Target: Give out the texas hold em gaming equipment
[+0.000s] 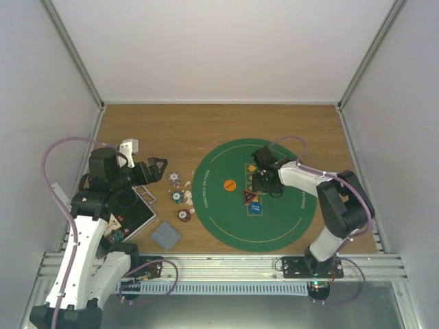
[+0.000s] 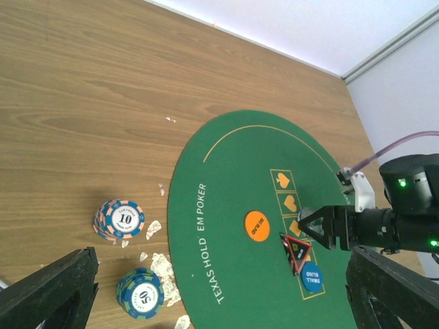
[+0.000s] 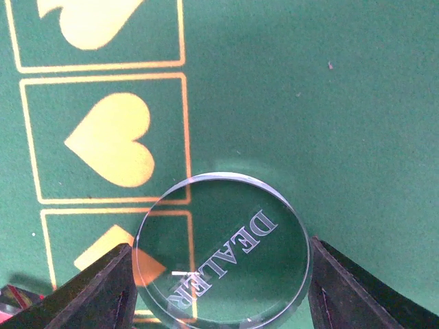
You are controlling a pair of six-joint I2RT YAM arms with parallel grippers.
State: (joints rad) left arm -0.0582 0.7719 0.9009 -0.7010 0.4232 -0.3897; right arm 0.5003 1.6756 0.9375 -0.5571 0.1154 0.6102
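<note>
Over the middle of the green mat (image 1: 226,226), the right fingers (image 3: 89,291) are clamped on the clear disc (image 3: 223,250), one pad against its 9 o'clock edge and the other against its 3 o'clock edge. The disc is engraved DEALER and lies partly over the printed diamond box, just past the heart box. I can't tell whether it rests on the felt or is held just above it. The wrist view cuts off its lower rim and most of both fingers. The left fingers (image 2: 48,295) are spread wide with nothing between them, hanging over the bench (image 1: 206,123) beyond the mat's 9 o'clock edge. From overhead, the orange disc (image 1: 230,184) sits on the mat at about 9 o'clock from the right fingers. The red-black triangle marker (image 2: 296,250) and the blue disc (image 2: 312,277) lie just beside those fingers, touching each other or nearly so. Off the mat's 9 o'clock edge stand small stacks of poker chips (image 2: 120,219), one marked 10 and another 50, with white scraps (image 2: 163,267) scattered among them. The grey-backed cards (image 1: 165,235) lie at about 8 o'clock from the mat. The black case (image 1: 137,212) is farther out, partly hidden under the left arm.
</note>
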